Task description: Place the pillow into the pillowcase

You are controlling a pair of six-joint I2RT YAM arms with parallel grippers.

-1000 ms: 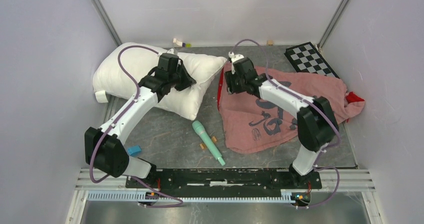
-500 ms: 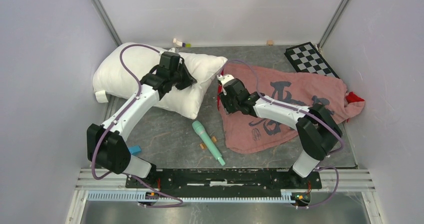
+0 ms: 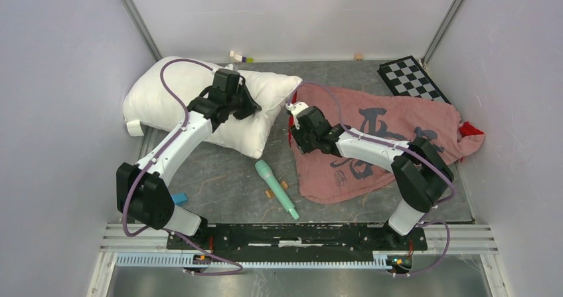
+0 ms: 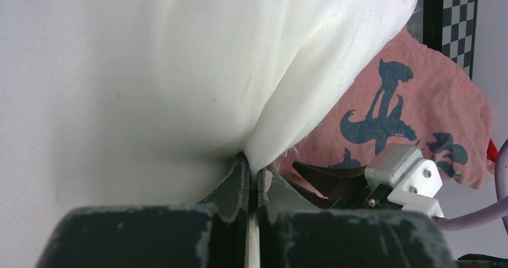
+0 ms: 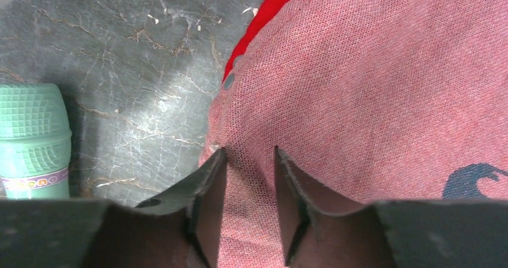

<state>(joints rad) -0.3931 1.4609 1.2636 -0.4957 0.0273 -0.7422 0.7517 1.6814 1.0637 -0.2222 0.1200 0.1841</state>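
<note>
Top external view: pillow (image 3: 159, 91), white and puffy, at far left of table (image 3: 226, 177), its right end pinched in left gripper (image 4: 253, 175), jaws pressed flat together on a fold of the cover. Pillowcase (image 3: 425, 114), faded pink with dark brush marks, spread flat just right of pillow; right gripper (image 5: 250, 160) set down at its left edge, jaws parted, a strip of pink cloth between the tips, unclamped. Green microphone (image 3: 275, 189) on bare table nearer the arms' bases, checkerboard (image 3: 411, 78) at far right corner.
</note>
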